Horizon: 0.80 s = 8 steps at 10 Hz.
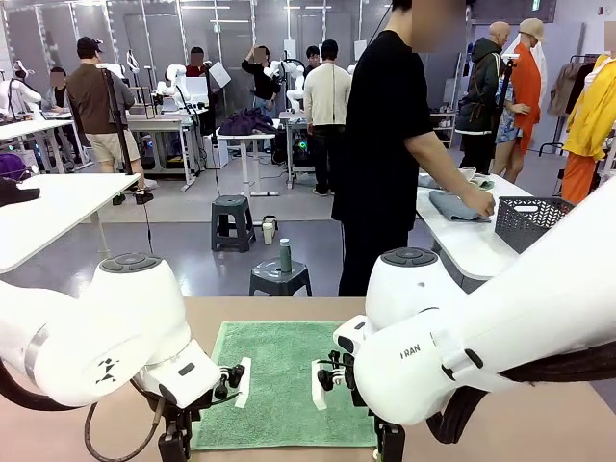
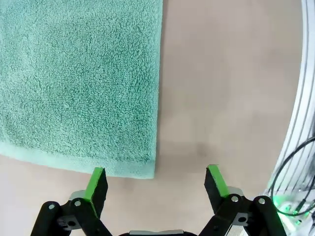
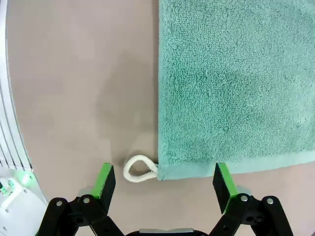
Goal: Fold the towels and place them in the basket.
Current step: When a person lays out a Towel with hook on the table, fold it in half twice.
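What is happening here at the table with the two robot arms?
A mint-green towel lies flat, unfolded, on the table. The left hand and the right hand, both open, hover over its two near corners; the right one is by the white loop. Neither grips it. Beyond, a person touches a folded grey cloth on a white table, beside the dark basket.

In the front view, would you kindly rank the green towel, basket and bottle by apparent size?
Largest: green towel.
Then: basket, though it sits farther off, so its true size is unsure.
Smallest: bottle.
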{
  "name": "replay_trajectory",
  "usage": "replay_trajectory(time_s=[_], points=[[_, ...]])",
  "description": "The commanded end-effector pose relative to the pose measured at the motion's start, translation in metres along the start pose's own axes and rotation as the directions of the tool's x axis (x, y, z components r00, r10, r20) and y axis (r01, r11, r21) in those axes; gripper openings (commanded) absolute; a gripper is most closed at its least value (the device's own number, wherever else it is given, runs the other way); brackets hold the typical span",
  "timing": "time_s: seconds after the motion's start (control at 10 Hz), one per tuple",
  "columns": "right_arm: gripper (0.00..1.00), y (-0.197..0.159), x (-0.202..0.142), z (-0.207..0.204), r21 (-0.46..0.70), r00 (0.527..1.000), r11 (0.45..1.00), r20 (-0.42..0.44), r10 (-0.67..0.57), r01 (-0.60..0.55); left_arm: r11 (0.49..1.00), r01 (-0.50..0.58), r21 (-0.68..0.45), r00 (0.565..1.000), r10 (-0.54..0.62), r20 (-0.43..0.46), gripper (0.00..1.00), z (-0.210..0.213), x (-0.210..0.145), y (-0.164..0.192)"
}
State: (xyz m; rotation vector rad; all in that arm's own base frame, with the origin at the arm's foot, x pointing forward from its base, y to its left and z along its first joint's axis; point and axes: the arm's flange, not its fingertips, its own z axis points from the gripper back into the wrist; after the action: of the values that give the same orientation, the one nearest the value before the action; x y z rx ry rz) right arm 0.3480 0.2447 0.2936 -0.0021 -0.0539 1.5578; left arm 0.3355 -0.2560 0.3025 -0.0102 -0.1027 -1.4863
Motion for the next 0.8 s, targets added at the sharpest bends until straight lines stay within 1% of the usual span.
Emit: replay_trajectory(time_s=[0.0, 0.3, 0.4, 0.5, 0.6, 0.7], points=[[1.0, 0.0419, -0.0269, -0.0158, -0.035, 0.999, 0.999, -0.015, -0.028, 0.027, 1.0, 0.018, 0.021, 1.0, -0.019, 0.02, 1.0, -0.0157, -0.0575, -0.0521], [1.0, 0.0417, -0.0263, -0.0205, -0.022, 1.0, 0.999, -0.017, -0.025, 0.024, 1.0, 0.008, 0.019, 1.0, -0.008, 0.014, 1.0, -0.0209, -0.0591, -0.0515], [1.0, 0.041, -0.0268, -0.0214, -0.017, 0.999, 0.999, -0.013, -0.029, 0.029, 1.0, 0.009, 0.01, 1.0, -0.009, 0.018, 0.96, -0.0232, -0.0599, -0.0508], [1.0, 0.0407, -0.0276, -0.0213, -0.011, 0.999, 0.999, -0.01, -0.034, 0.034, 1.0, 0.012, 0.008, 1.0, -0.012, 0.02, 0.78, -0.0248, -0.0596, -0.0503], [1.0, 0.0407, -0.0281, -0.0213, -0.013, 0.999, 0.999, -0.011, -0.038, 0.037, 1.0, 0.018, 0.009, 1.0, -0.018, 0.023, 0.55, -0.0254, -0.0586, -0.0502], [0.63, 0.0409, -0.0282, -0.0222, -0.014, 0.999, 0.999, -0.014, -0.036, 0.036, 1.0, 0.021, 0.011, 1.0, -0.021, 0.022, 0.19, -0.0249, -0.0587, -0.0501]])
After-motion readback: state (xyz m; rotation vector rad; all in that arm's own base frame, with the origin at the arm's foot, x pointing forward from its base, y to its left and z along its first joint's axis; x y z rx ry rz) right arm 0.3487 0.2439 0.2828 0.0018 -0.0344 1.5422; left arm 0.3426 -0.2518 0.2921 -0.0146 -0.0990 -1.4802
